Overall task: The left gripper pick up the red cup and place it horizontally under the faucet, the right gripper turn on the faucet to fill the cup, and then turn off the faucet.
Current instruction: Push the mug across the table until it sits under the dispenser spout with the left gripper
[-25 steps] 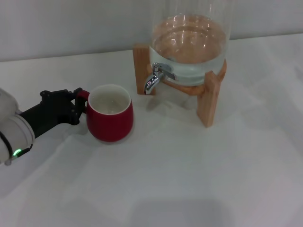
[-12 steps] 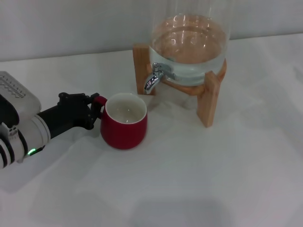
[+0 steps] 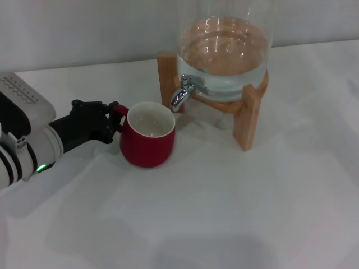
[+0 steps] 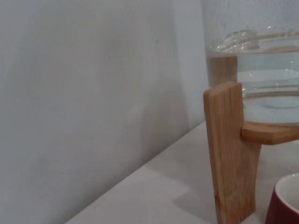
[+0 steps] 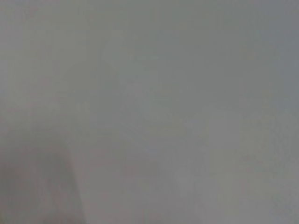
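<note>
The red cup (image 3: 147, 140) stands upright with its cream inside showing, just left of and below the faucet (image 3: 182, 95). My left gripper (image 3: 114, 119) is shut on the cup's handle from the left. The chrome faucet points down from the glass dispenser (image 3: 224, 50); its spout ends beside the cup's right rim. In the left wrist view a sliver of the red cup (image 4: 285, 201) shows beside a wooden stand leg (image 4: 231, 154). My right gripper is out of view; the right wrist view shows only plain grey.
The dispenser sits on a wooden stand (image 3: 247, 115) at the back centre, half full of water. A white cloth (image 3: 224, 196) covers the table. A grey wall rises behind.
My left gripper has carried the cup rightward and back toward the faucet; over the last half second it moved only slightly further back.
</note>
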